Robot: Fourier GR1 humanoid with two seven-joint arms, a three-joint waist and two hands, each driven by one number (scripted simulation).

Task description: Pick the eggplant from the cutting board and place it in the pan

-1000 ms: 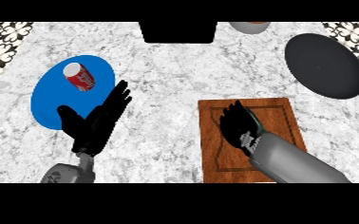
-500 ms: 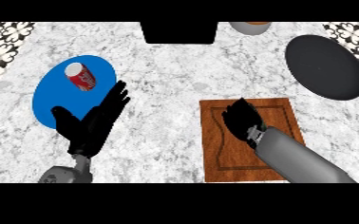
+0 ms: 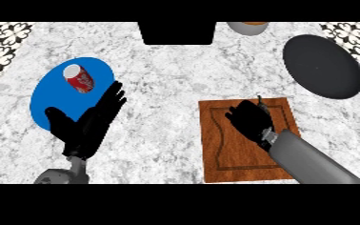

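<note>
My right hand [image 3: 250, 120] lies on the wooden cutting board [image 3: 218, 157], its fingers curled down over the eggplant. The hand hides nearly all of the eggplant; only a thin dark tip [image 3: 261, 99] sticks out past the fingers toward the board's far edge. The dark grey pan [image 3: 321, 66] sits at the far right, apart from the board and beyond its far right corner. My left hand [image 3: 90, 123] rests open at the left, fingers straight, over the near edge of the blue plate [image 3: 49, 95].
A red can [image 3: 79, 78] lies on the blue plate. A black box [image 3: 176, 32] and a bowl [image 3: 247, 27] stand at the counter's far edge. Bare marble lies between the board and the plate.
My right hand has slid slightly right across the board, its fingers closing over the eggplant, and the forearm has swung right. The left hand has hardly moved.
</note>
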